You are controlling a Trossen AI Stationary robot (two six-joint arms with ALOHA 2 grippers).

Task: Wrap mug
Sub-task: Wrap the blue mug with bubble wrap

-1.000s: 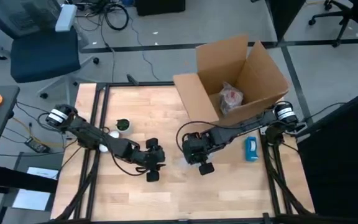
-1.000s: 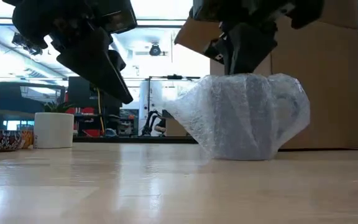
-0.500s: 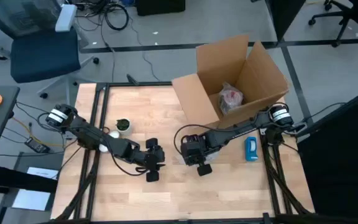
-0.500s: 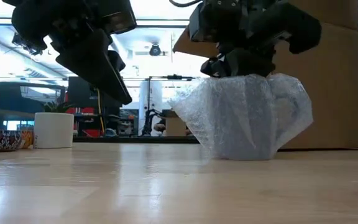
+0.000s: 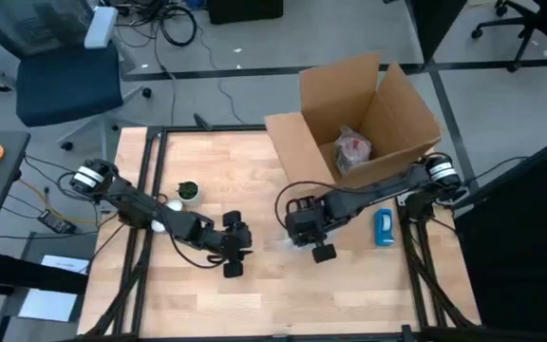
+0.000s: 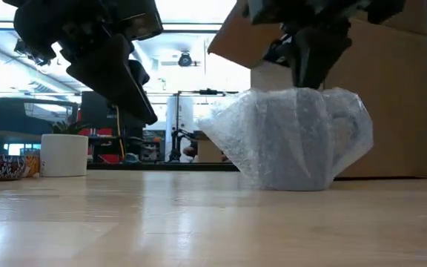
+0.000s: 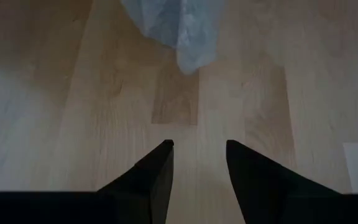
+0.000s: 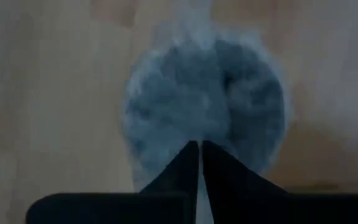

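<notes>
Standing at the near edge of the light wooden plank table [image 5: 254,304], this is what lies before me, nearest first.

Left gripper [image 7: 197,158]: hangs above bare boards near the table's middle, its two dark fingers spread with a gap between them, holding nothing; in the high view it sits at [image 5: 233,256].

Wrapped mug: the grey mug bundled in clear bubble wrap [image 6: 295,139] stands upright on the table, just right of the left gripper and apart from it; a loose tail of wrap trails towards that gripper [image 7: 194,46].

Right gripper [image 8: 200,158]: directly over the wrapped mug [image 8: 207,109], fingers pressed together, tips at the bunched top of the wrap; whether they pinch any film I cannot tell. From above it shows at [image 5: 311,233].

Small white pot with a green plant [image 6: 64,154]: on the left side of the table, well apart from the mug.

Blue packet [image 5: 384,226]: flat on the right side, beside the right arm.

Open brown cardboard box [image 5: 387,119]: at the far right corner, a red and white bundle inside [image 5: 353,149].
</notes>
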